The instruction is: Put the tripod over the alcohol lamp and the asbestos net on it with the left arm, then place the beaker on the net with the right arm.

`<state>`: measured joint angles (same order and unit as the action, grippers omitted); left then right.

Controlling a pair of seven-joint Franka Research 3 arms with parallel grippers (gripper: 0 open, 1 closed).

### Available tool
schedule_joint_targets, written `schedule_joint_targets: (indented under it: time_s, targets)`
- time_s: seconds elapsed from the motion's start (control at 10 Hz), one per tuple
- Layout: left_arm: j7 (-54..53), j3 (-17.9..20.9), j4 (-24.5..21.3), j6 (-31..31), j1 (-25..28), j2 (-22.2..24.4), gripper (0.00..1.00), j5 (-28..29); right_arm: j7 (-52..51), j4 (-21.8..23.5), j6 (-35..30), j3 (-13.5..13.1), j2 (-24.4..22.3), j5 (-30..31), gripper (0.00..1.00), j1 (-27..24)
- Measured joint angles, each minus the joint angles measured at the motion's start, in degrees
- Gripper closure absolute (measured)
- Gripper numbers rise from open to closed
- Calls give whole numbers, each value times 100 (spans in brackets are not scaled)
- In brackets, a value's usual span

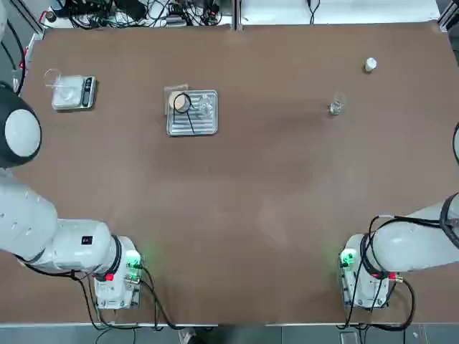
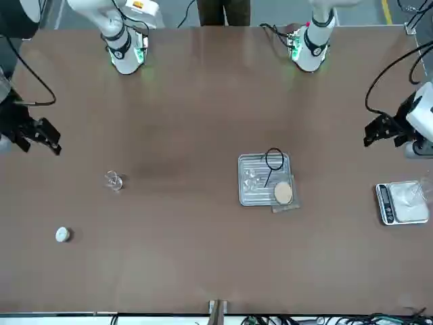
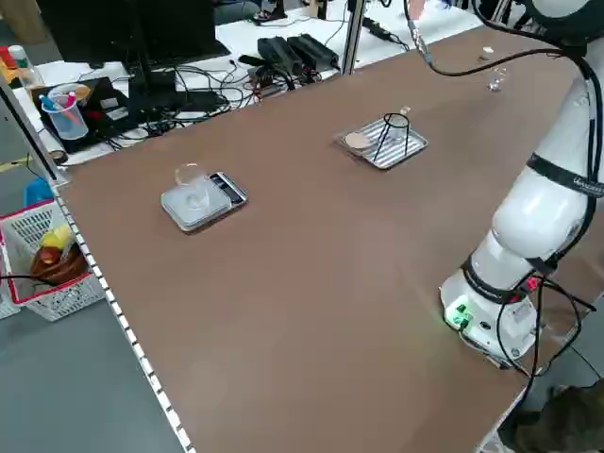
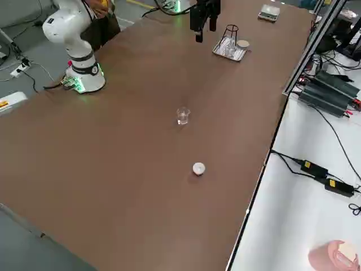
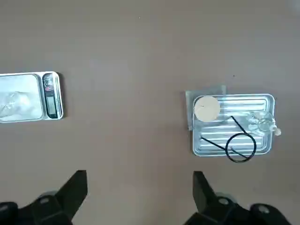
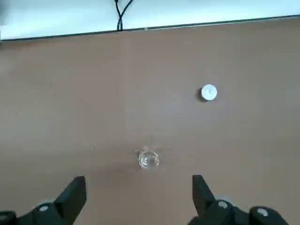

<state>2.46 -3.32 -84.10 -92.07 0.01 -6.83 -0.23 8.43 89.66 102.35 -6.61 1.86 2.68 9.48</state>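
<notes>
A ribbed silver tray (image 1: pixel 204 125) holds three things. The black wire tripod (image 1: pixel 183 104) stands on it, ring up in the left side view (image 3: pixel 395 130). The grey asbestos net (image 5: pixel 206 108) with its tan disc lies over one tray corner. The clear alcohol lamp (image 5: pixel 262 123) sits at the tray's other end. The beaker (image 1: pixel 336 107) stands alone on the right half of the table. My left gripper (image 5: pixel 139 197) hangs open high above the table, short of the tray. My right gripper (image 6: pixel 138 199) is open, high above and short of the beaker (image 6: pixel 148 160).
A small white capped bottle (image 1: pixel 370 65) stands beyond the beaker near the far right edge. A grey scale (image 1: pixel 74 93) with a clear dish on it sits far left. Cables and power strips lie past the table's far edge.
</notes>
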Motion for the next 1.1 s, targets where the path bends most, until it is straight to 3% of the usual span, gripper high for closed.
schedule_joint_targets:
  time_s: [0.7,1.1]
  targets:
    - [24,-63,19,-1,-111,-181,0,-195,2,0,-21,10,0,0,0,-1]
    - [1125,-355,10,-321,-794,-514,0,-210,-3,-4,-121,53,-1,0,0,11]
